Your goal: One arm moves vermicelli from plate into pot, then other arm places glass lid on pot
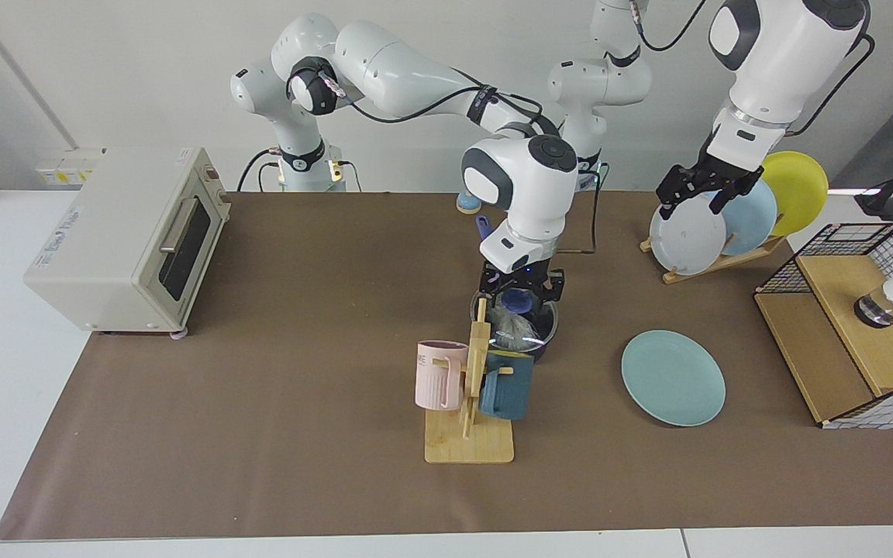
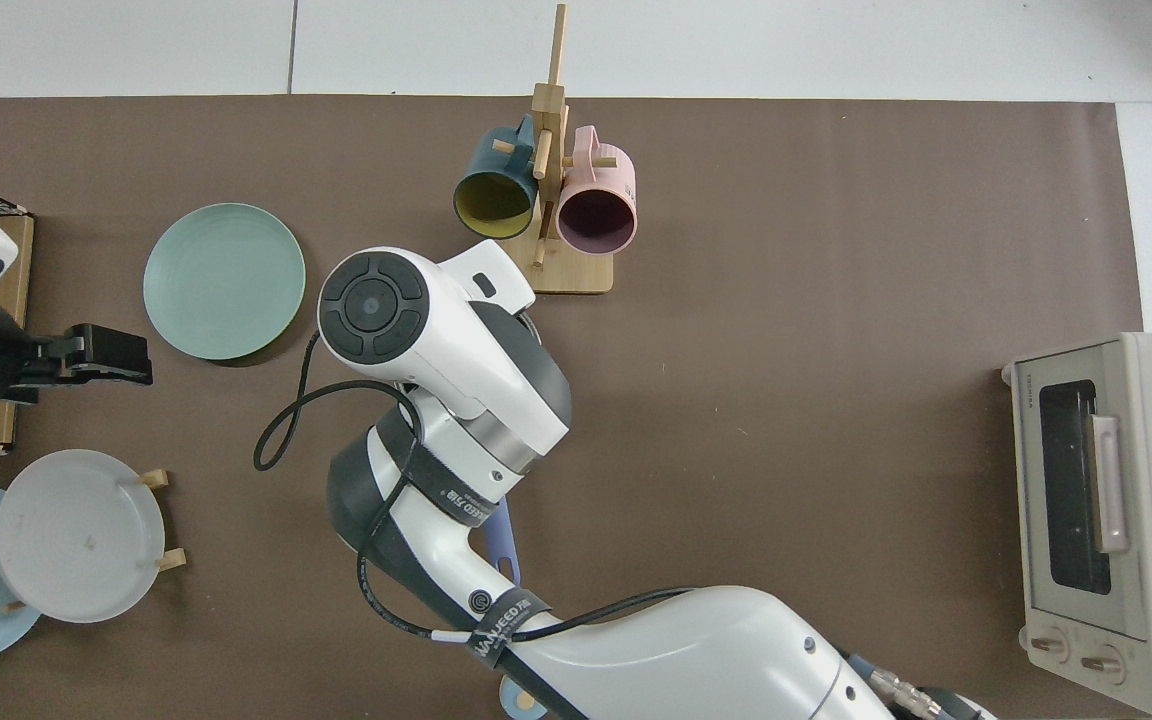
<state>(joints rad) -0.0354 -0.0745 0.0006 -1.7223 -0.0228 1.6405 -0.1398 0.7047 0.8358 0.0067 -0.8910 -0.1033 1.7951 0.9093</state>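
Right gripper point(image 1: 522, 284) releases the blue knob of the glass lid point(image 1: 515, 329), sitting over the pot point(image 1: 543, 347) with vermicelli point(image 1: 510, 327) inside; left gripper point(image 1: 699, 188) waits, fingers spread, above the plate rack point(image 1: 714, 263), teal plate point(image 1: 673, 377) bare

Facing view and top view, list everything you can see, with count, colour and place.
vermicelli: one, white, in the pot under the lid
glass lid: one, clear with blue knob, on the pot
pot: one, black, mid-table behind the mug rack
plate: one, teal, flat on the mat
mugs: pink mug, dark blue mug, on the wooden mug rack
racked plates: grey-white, pale blue, yellow
toaster oven: one, cream, at the table end
wire basket: one, black, around a wooden box
right gripper: at the lid's knob
left gripper: waits above the racked plates, fingers open
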